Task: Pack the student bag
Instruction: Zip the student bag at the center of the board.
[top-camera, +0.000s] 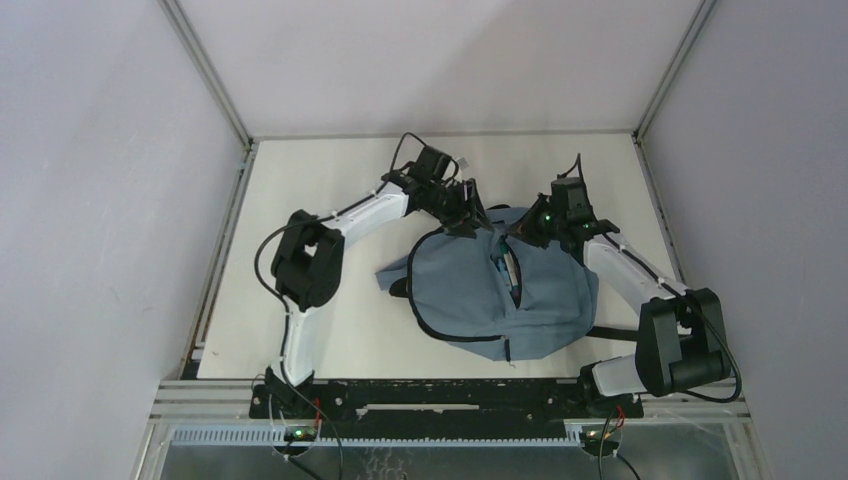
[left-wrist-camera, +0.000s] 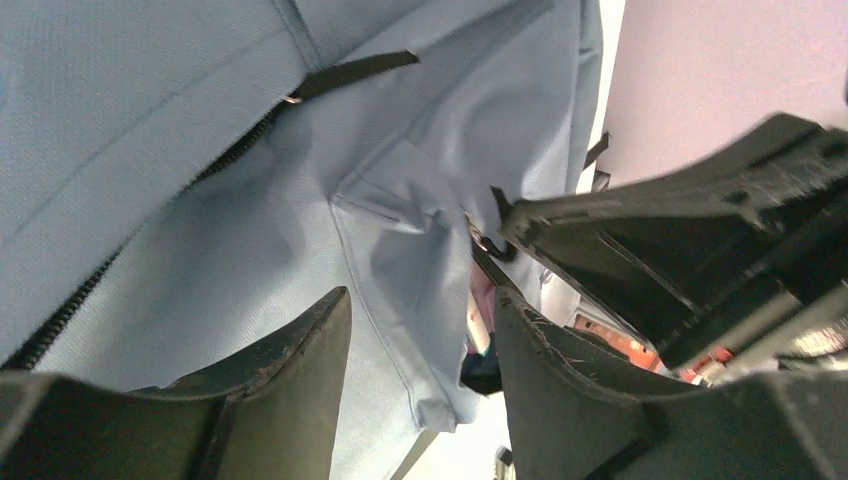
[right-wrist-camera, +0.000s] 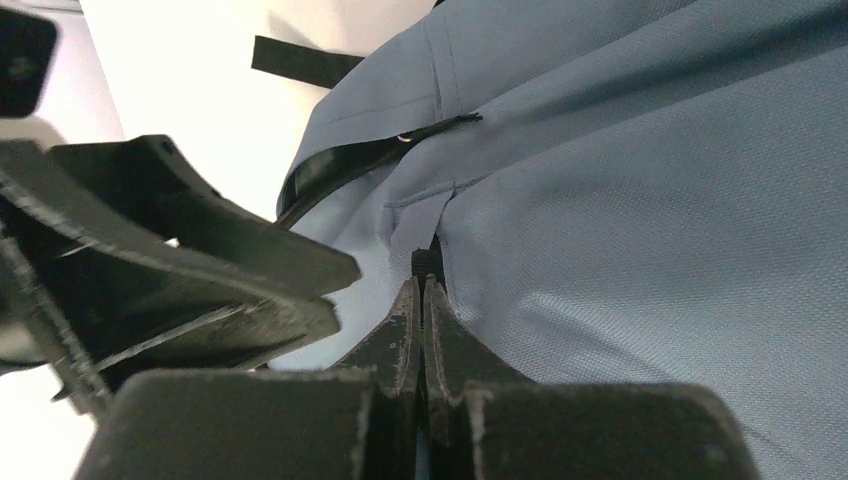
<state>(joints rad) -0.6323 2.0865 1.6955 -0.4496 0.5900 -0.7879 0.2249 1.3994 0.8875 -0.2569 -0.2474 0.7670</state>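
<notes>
The student bag (top-camera: 530, 310), dusty blue with black zips, lies flat in the middle of the table. Its zip slit (top-camera: 512, 272) gapes, and pink and white edges (left-wrist-camera: 480, 322) show inside. My left gripper (top-camera: 472, 222) is at the bag's far edge. It stands open (left-wrist-camera: 420, 295) with a loose fold of blue fabric (left-wrist-camera: 430, 300) between the fingers. My right gripper (top-camera: 527, 232) is just to the right of it. Its jaws are pressed together (right-wrist-camera: 422, 283) on a small black zip pull (right-wrist-camera: 427, 262) at the bag's far edge.
A black strap (top-camera: 612, 334) trails from the bag towards the right arm's base, and another strap (right-wrist-camera: 300, 60) lies on the white table (top-camera: 300, 330). Grey walls and metal posts close in the table on three sides. The two grippers are nearly touching.
</notes>
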